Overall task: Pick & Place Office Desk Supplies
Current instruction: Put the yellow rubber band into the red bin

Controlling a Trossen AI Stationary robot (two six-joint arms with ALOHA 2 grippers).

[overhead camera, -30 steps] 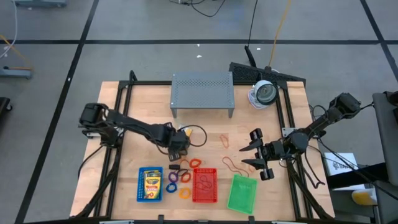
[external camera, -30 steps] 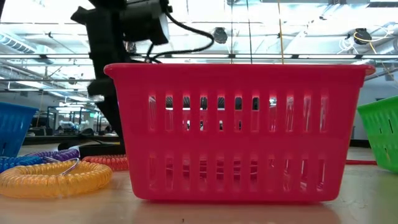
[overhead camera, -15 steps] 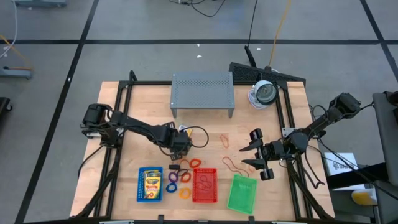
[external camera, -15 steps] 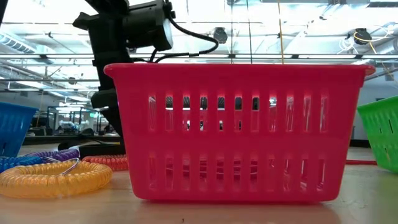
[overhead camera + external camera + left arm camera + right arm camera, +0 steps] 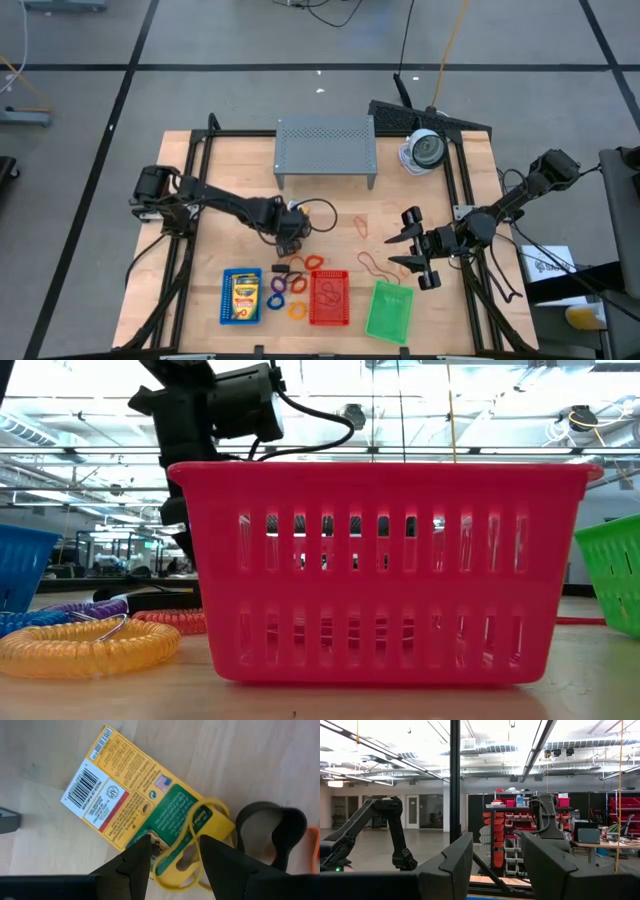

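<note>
Table: I see the wooden top with a grey shelf at the back and three trays along the front edge, blue tray, red tray, green tray.
Left arm: I have it reaching from the table's left side toward the middle, wrist bent down, so the left gripper hangs over the crayon box behind the trays.
Right arm: it waits on the right side, held level above the wood, the right gripper pointing toward the middle of the table.
Crayon box: it lies flat on the wood, printed back up, with a yellow rubber band looped over its green end and a black clip just beside that end.
How the box will handle: I judge it light, thin card, stiff enough to lift but easy to crush, its printed face a little slick. I would pinch it across the narrow width near the middle, clear of the band.
Left gripper state: fingers parted and holding nothing, their tips over the green end of the box; I cannot tell whether they touch it.
Right gripper state: fingers spread, nothing between them.
Small rings: orange, purple and blue coils lie between the blue and red trays.
</note>
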